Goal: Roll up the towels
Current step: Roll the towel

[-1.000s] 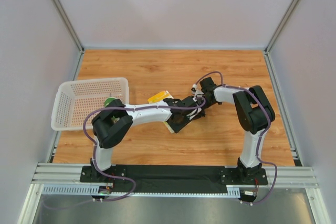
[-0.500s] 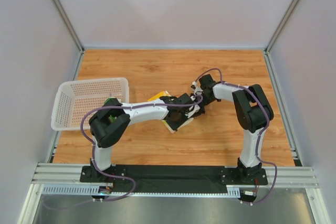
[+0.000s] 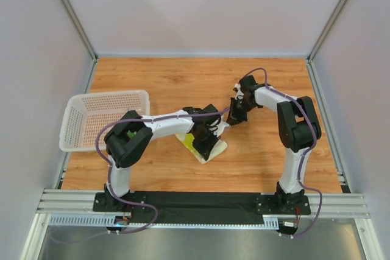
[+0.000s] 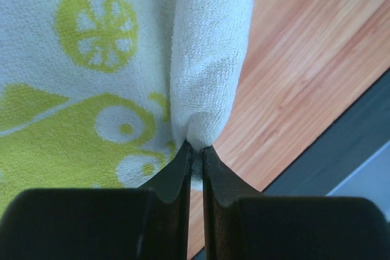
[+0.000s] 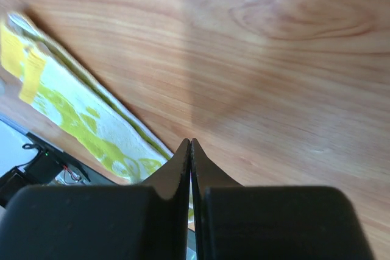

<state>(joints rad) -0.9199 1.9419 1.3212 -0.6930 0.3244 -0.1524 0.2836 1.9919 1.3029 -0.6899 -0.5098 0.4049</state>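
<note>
The lime-yellow towel point(image 4: 91, 89), its rolled edge pinched in the left gripper point(image 4: 195, 148), lies right of the basket point(image 3: 109, 93), soft, light and limp, so it probably handles best held by that edge; the right gripper point(image 5: 191, 144) is closed empty.

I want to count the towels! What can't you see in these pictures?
The lime-yellow towel: top view, the left arm covers its middle; left wrist view, the edges cut it off.
The basket, near right corner: top view, the left arm's elbow hides it, so another towel may be there.
How much cloth the left fingers pinch: left wrist view, the fingers hide it.
</note>
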